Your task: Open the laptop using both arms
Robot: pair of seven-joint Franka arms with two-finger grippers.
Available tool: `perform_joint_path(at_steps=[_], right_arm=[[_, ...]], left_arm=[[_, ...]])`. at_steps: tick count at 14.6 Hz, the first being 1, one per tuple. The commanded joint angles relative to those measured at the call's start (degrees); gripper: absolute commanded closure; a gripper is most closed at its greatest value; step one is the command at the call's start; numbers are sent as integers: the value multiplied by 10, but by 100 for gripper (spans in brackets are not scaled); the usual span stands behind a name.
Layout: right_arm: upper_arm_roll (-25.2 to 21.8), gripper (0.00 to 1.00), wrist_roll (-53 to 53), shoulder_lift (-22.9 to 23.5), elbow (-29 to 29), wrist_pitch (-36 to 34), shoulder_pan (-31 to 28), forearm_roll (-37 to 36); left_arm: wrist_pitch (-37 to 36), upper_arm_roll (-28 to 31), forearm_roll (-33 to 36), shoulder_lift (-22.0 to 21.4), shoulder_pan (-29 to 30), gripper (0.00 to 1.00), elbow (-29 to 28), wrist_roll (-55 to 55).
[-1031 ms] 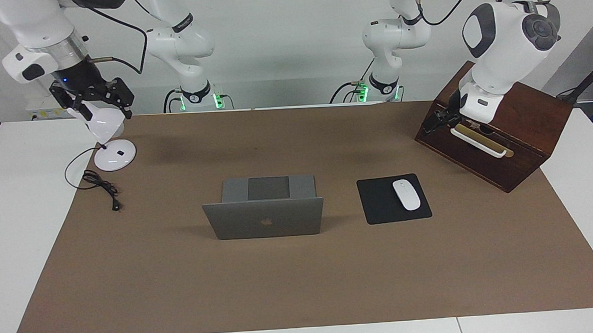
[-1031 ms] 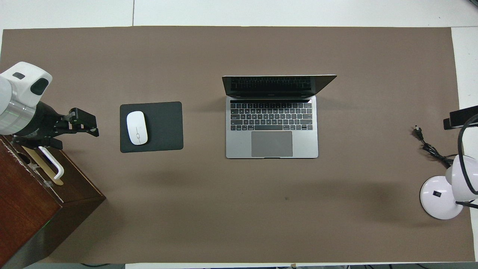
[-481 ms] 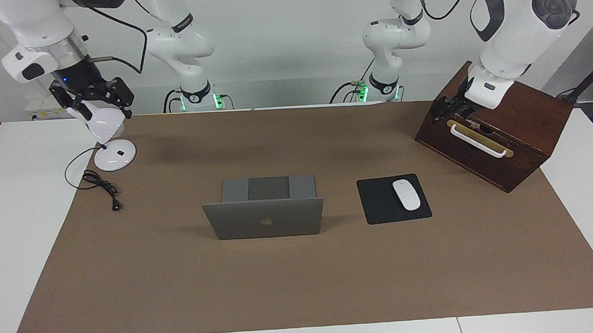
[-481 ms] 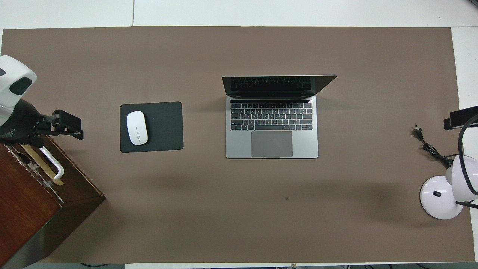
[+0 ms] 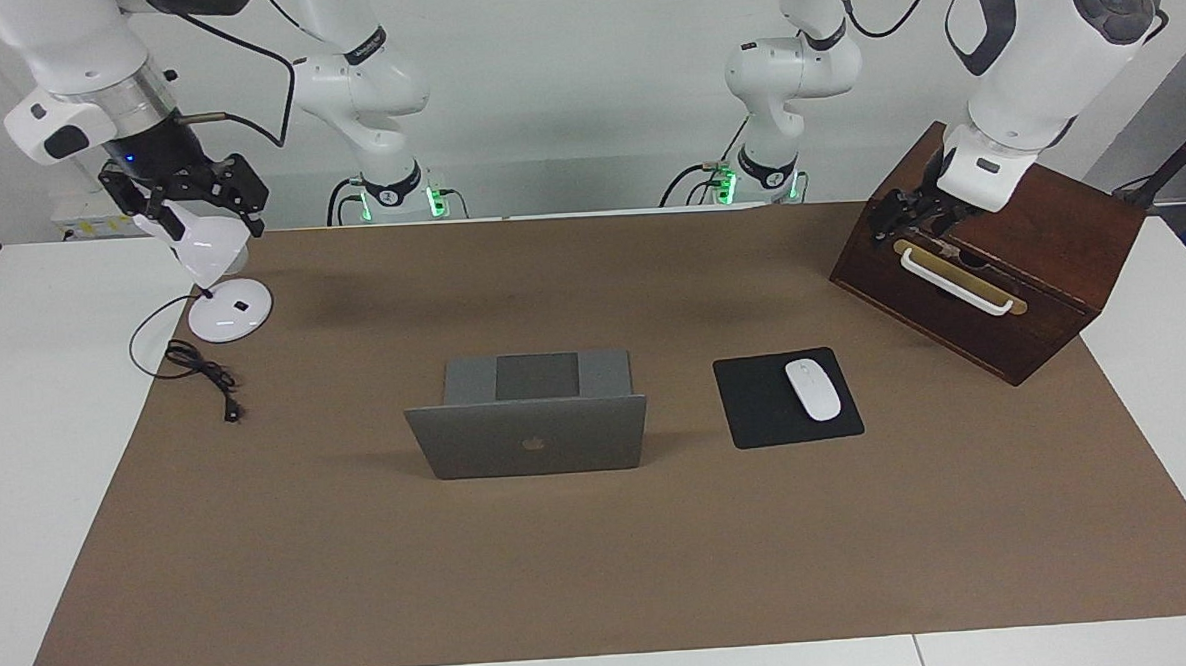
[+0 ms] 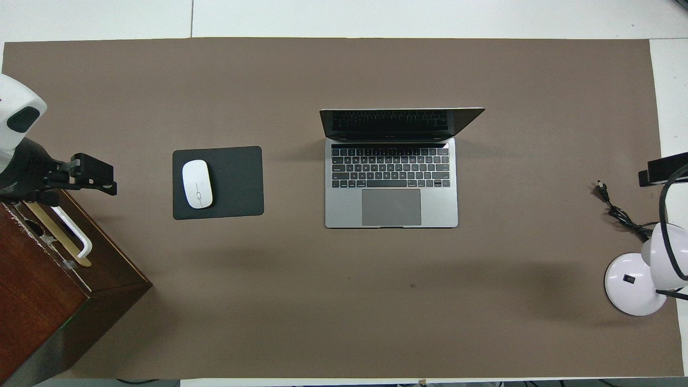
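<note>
I see the laptop in the middle of the counter, lid already up. My left gripper is over the wooden box, fingers apart. My right gripper is over the lamp, fingers apart, holding nothing. Both arms are out of the way.

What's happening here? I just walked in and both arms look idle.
Nothing is being handled. The laptop stands open mid-table, its lid raised. The left gripper hangs open over the wooden box; the right gripper is up over the lamp. Neither touches the laptop. A mouse lies on its pad beside the laptop.
</note>
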Motion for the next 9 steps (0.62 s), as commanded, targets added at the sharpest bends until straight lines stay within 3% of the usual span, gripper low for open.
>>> perform_joint_path(at_steps=[1, 5, 9], right_arm=[[12, 0, 13, -12, -11, 1, -13, 0], [15, 0, 13, -11, -11, 1, -13, 0], [15, 0, 13, -12, -11, 1, -13, 0]], left_arm=[[-2, 2, 11, 0, -1, 0, 7, 7], [-8, 1, 11, -2, 0, 0, 21, 2], [46, 3, 7, 1, 1, 0, 27, 0]])
